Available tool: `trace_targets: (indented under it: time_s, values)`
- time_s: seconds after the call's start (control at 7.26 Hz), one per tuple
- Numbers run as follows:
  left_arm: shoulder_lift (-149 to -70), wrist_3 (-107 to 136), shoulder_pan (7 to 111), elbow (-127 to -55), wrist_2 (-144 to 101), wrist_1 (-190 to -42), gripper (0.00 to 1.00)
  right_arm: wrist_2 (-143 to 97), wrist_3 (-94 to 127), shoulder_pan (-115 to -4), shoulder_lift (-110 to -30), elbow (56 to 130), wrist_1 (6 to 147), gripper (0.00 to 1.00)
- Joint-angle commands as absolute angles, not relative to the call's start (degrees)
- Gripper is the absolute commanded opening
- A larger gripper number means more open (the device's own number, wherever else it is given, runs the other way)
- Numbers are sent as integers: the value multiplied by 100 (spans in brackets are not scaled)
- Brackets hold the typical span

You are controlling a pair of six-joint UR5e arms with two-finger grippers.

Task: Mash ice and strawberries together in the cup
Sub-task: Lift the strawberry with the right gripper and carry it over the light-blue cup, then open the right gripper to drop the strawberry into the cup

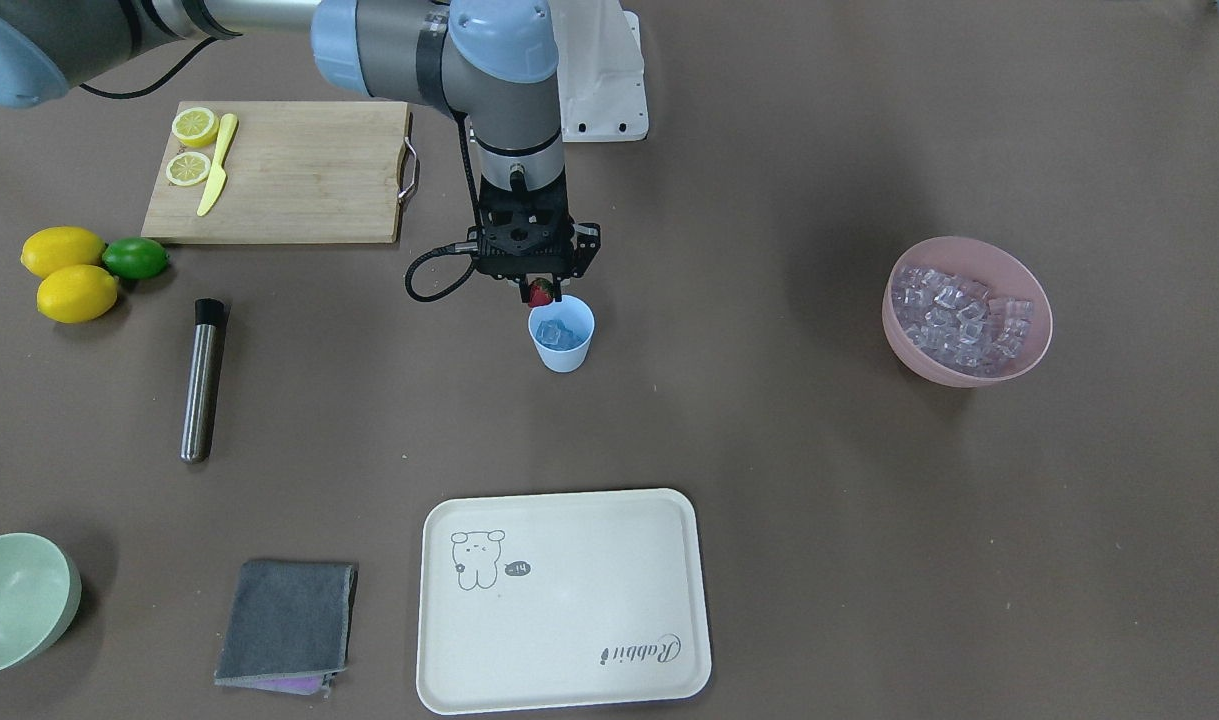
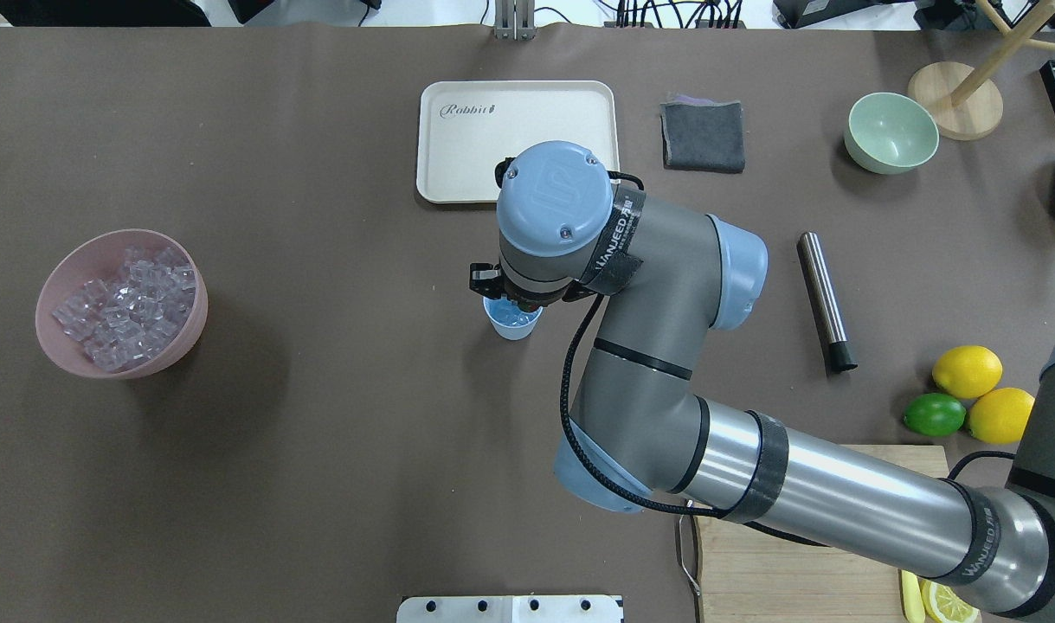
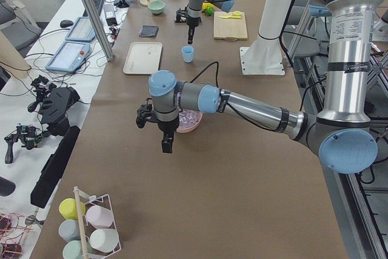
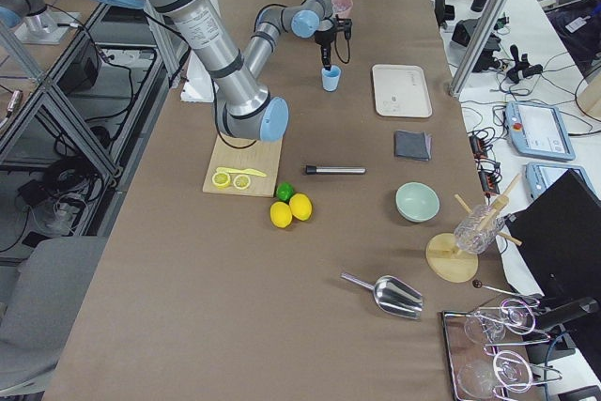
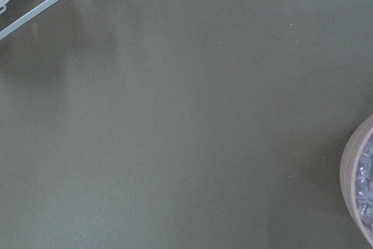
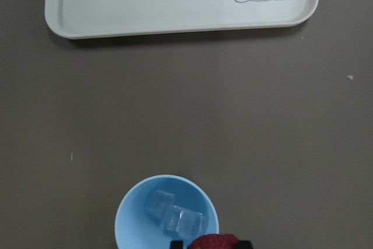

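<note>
The light blue cup [image 1: 562, 335] stands mid-table with a few ice cubes [image 1: 559, 333] in it. It also shows in the overhead view [image 2: 511, 318] and the right wrist view [image 6: 166, 214]. My right gripper [image 1: 541, 292] is shut on the red strawberry [image 1: 540, 292] and holds it just above the cup's rim on the robot's side. The strawberry [image 6: 214, 241] shows at the bottom edge of the right wrist view. More ice fills the pink bowl [image 1: 929, 370]. My left gripper [image 3: 167, 145] hangs beside that bowl, apart from it. I cannot tell whether it is open or shut.
A steel muddler [image 1: 203, 380] lies on the cup's right-arm side. A cream tray [image 1: 589, 590], a grey cloth [image 1: 286, 620] and a pale green bowl [image 1: 19, 600] lie along the far edge. A cutting board [image 1: 299, 180] with lemon halves, two lemons and a lime [image 1: 136, 258] lie near the robot.
</note>
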State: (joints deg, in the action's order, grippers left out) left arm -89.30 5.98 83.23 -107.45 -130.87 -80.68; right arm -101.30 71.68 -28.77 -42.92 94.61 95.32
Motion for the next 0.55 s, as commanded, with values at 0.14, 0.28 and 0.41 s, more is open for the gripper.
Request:
trace_targets:
  time_s: [0.14, 0.28, 0.41]
  values:
    - [-8930, 598, 8323, -10775, -13087, -8068, 98, -10055, 7128, -2839, -4104, 9211, 9527, 0]
    - [-8930, 598, 8323, -10767, -13087, -8068, 98, -10055, 7119, -2839, -4113, 9202, 9527, 30]
    - [-8930, 598, 8323, -10767, -13087, -8068, 98, -9942, 7145, -2839, -4105, 9202, 9527, 99]
